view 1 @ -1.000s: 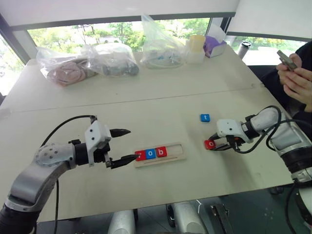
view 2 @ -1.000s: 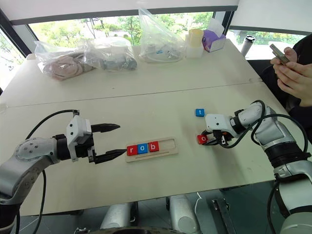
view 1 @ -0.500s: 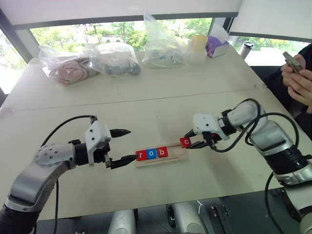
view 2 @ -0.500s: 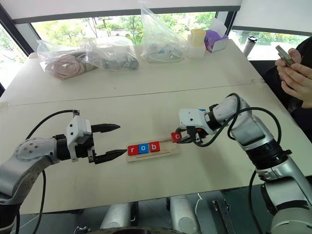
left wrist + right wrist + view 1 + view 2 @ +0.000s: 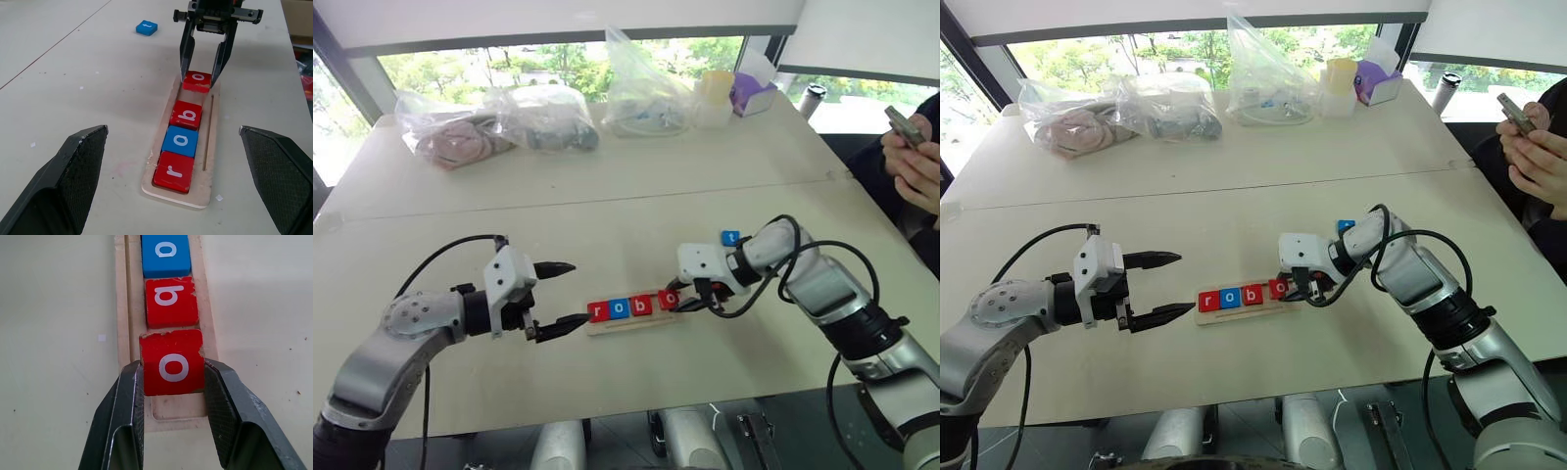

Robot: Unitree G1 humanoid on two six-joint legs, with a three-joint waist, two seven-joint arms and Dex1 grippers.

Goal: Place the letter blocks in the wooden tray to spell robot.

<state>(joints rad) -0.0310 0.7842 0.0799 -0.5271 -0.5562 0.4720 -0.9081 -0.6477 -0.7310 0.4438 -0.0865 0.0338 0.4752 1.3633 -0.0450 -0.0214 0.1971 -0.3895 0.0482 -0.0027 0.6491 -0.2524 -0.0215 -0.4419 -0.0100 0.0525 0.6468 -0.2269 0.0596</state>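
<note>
Lying just below the centre of the head view, the wooden tray (image 5: 634, 311) holds three blocks in a row: red r block (image 5: 174, 170), blue o block (image 5: 180, 141) and red b block (image 5: 186, 114), side by side in the slot.

Right gripper (image 5: 172, 382): fingers clamped on the two opposite sides of the red o block (image 5: 172, 362), which sits over the tray's slot just past the b block, a narrow gap between them. In the head view this block (image 5: 670, 299) is at the tray's right end, the gripper reaching in from the right.

Blue t block (image 5: 730, 237): lies loose on the table (image 5: 607, 196), right of centre, apart from the tray and partly behind the right arm; in the left wrist view it appears at upper left (image 5: 146, 27).

Left gripper (image 5: 558, 296): fingers spread wide and empty, at the tray's left end; its lower fingertip (image 5: 576, 320) is just beside the tray edge, contact not discernible.

Background, upper frame: clear plastic bags (image 5: 543, 117) with contents, a pale cup (image 5: 713, 96), a purple tissue box (image 5: 749, 90). A person's hands (image 5: 913, 157) hold a phone at the right edge.
</note>
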